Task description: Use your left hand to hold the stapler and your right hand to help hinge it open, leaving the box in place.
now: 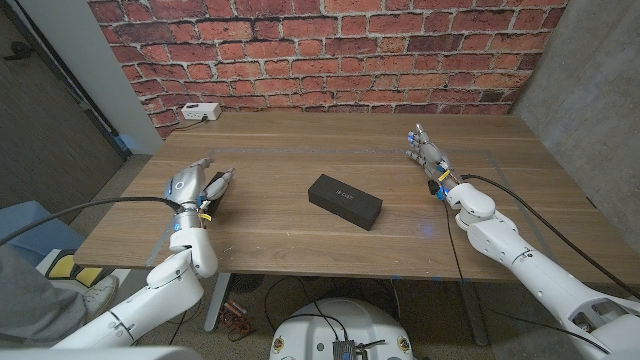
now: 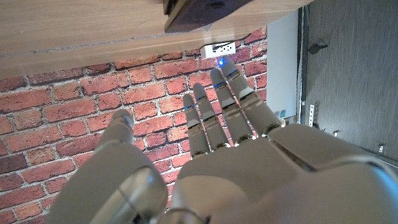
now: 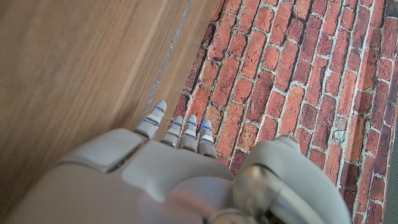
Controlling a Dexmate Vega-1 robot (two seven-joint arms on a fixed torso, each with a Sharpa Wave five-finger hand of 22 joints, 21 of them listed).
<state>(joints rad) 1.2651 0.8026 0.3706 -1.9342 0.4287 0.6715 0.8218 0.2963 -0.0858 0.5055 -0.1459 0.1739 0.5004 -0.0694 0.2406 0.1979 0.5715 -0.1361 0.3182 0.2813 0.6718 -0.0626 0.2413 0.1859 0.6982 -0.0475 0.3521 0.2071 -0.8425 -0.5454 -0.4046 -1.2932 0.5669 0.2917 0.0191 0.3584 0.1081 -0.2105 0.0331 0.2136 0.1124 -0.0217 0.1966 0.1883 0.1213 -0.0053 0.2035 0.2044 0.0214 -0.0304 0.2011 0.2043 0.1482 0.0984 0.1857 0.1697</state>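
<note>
We are waiting with both sides released: the left robot hand [image 1: 200,186] and the right robot hand [image 1: 427,155] are grasping nothing, fingers apart, well apart from the black box [image 1: 345,201] lying mid-table [image 1: 270,240]. We are not seeing a stapler; we should be bringing the left one in slowly. The box's long axis is running diagonally, from far-left to near-right.
</note>
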